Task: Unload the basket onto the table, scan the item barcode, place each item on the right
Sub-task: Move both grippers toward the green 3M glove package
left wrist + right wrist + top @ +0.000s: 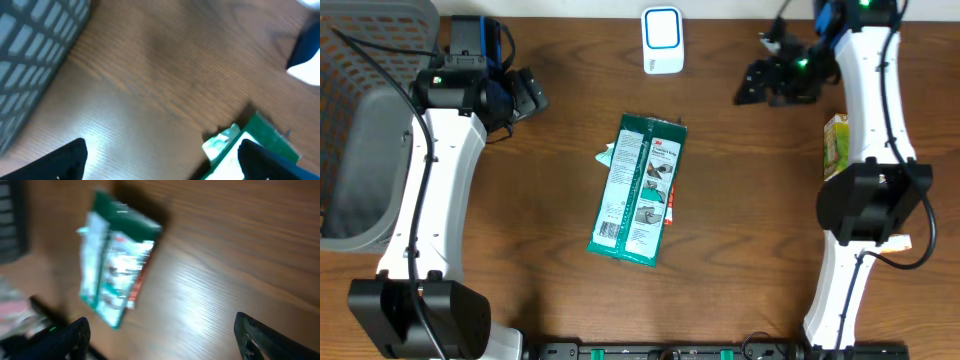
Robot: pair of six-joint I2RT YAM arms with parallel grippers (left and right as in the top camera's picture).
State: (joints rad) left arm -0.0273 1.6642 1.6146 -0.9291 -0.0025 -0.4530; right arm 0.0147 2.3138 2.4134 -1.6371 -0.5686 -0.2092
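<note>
The item, a green and white flat packet (640,190), lies face up on the wooden table at the centre. A white scanner (662,40) with a blue face stands at the far edge, above the packet. My left gripper (535,98) hovers open to the upper left of the packet, nothing between its fingers. In the left wrist view the packet's corner (260,132) shows beside the right fingertip (265,160). My right gripper (752,88) is open and empty to the right of the scanner. The right wrist view shows the packet (117,265), blurred, ahead and to the left.
A grey basket (370,100) fills the far left side of the table. A green and yellow box (835,145) lies by the right arm. Part of the scanner (306,72) shows at the left wrist view's right edge.
</note>
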